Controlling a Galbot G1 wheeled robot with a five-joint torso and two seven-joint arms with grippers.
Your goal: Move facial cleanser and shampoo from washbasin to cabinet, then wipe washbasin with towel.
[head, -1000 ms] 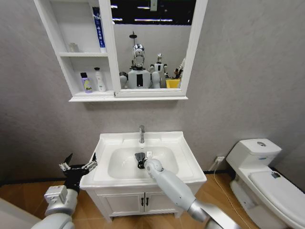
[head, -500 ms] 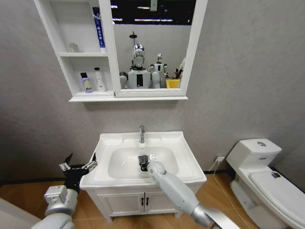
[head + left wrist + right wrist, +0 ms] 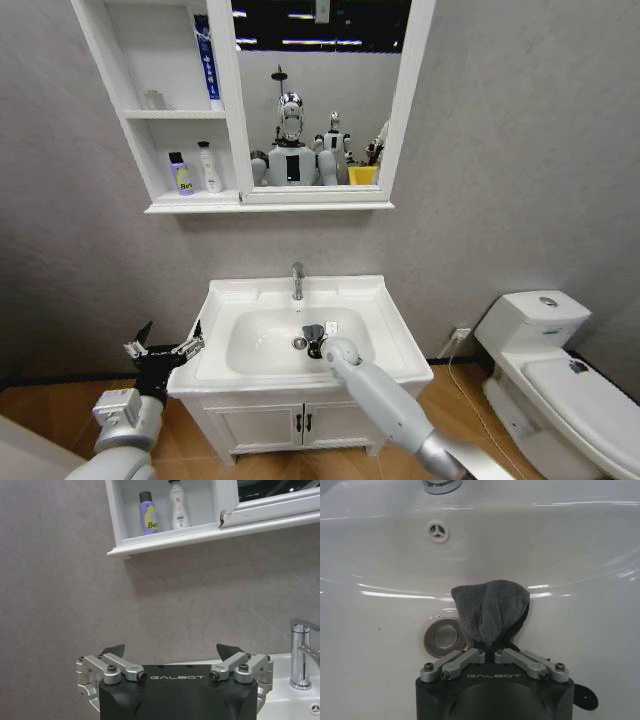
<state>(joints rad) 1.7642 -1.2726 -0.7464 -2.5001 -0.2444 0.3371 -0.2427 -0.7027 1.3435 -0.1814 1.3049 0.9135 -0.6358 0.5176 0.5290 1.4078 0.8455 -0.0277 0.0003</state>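
Note:
The white washbasin [image 3: 392,340] sits under the wall cabinet [image 3: 118,70] with its mirror. A purple bottle [image 3: 181,175] and a white bottle [image 3: 210,168] stand side by side on the cabinet's lowest shelf, and a blue tube [image 3: 207,62] stands on the top one; which is the facial cleanser and which the shampoo I cannot tell. My right gripper [image 3: 316,342] is down in the bowl, shut on the dark grey towel [image 3: 490,609], which presses on the white ceramic just beside the drain [image 3: 443,636]. My left gripper [image 3: 162,350] is parked open left of the basin [image 3: 300,705], fingertips [image 3: 114,650] spread.
A chrome tap [image 3: 297,281] rises at the back of the basin. The white vanity doors [image 3: 300,425] are below. A white toilet [image 3: 560,365] stands at the right. The grey wall is close behind.
My right gripper has slid the towel to the right across the bottom of the bowl, uncovering the drain. The left arm has stayed still.

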